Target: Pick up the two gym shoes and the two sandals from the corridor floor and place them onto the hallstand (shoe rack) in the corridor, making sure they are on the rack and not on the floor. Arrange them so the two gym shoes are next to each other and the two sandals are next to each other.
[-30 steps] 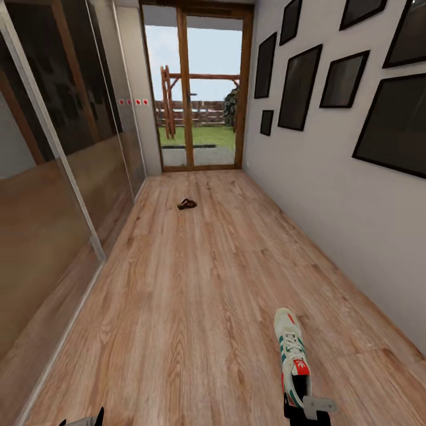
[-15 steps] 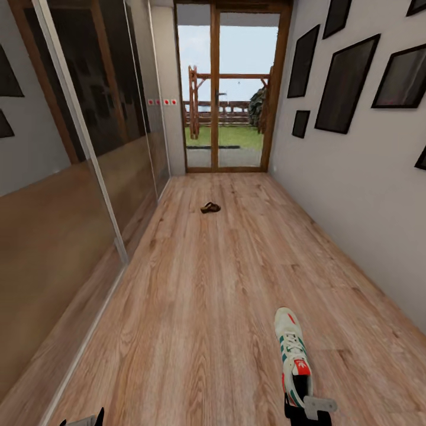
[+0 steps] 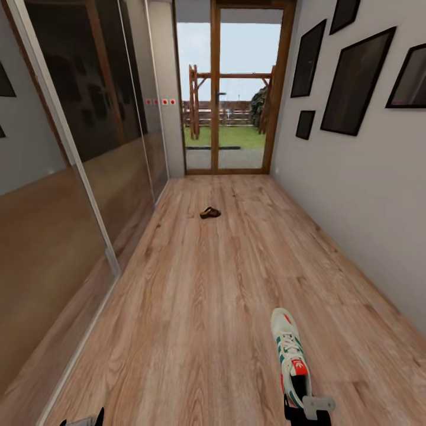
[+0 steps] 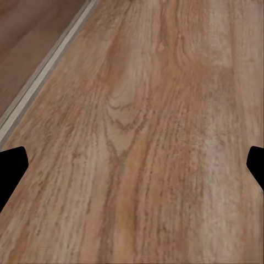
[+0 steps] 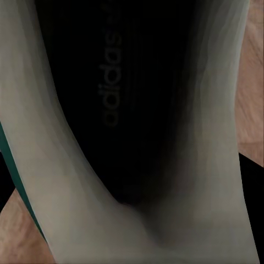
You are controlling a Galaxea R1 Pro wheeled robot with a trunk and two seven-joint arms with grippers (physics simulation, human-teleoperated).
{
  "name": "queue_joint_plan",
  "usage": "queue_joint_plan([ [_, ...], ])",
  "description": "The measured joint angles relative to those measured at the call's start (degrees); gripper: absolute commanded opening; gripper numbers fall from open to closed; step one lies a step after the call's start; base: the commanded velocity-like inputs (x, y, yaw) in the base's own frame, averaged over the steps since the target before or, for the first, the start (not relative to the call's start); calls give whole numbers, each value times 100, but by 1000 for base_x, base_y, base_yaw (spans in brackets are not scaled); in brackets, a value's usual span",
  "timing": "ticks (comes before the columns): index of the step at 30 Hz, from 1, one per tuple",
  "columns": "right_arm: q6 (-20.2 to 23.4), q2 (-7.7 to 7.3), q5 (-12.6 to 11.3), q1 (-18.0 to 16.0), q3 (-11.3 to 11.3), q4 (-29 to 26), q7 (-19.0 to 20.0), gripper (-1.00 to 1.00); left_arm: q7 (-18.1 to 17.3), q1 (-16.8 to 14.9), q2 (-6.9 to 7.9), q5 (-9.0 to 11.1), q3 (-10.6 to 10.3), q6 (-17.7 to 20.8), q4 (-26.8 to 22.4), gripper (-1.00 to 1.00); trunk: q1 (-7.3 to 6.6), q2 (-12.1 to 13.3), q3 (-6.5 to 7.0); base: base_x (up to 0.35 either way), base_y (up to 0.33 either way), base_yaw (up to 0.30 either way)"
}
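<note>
Since half a second ago my head view has shifted a touch: the sandal point(image 3: 209, 212) on the floor point(image 3: 195, 296) now sits slightly lower in frame, and the picture frames point(image 3: 355, 83) on the wall at 2 o'clock have slid, so I'm reading that as camera motion, not things moving. My right end effector point(image 3: 305, 408), down at 5 o'clock, is clamped on the heel end of a sneaker point(image 3: 290, 355), toe pointing away from me toward 12 o'clock, green stripes and red tongue label showing. On the right wrist view I'm staring straight into the sneaker's dark insole point(image 5: 126, 93) with its pale collar around it. My left end effector point(image 3: 83, 419) peeks in at 7 o'clock; on its wrist view the fingertips point(image 4: 11, 165) stand wide apart over bare planks, holding nothing. Glass doors point(image 3: 231, 89) lie ahead at 12 o'clock, mirrored panels point(image 3: 71, 148) at 10.
</note>
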Motion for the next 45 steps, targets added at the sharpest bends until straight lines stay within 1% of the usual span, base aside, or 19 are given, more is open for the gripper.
queue_joint_plan([
  [24, 0, 6, 12, 0, -6, 0, -8, -100, -3, 0, 9, -5, 17, 4, -3, 100, 0, 0, 0, 289, -154, 0],
  [38, -2, 8, -7, -1, -9, 7, -26, -100, -5, 1, 9, 0, 9, 6, -2, 100, 0, 0, 0, 315, -119, 233],
  [45, 7, 7, -16, 0, -15, 8, -27, -100, 0, 0, 9, 0, 13, 4, 0, 100, 0, 0, 0, 333, -84, 63],
])
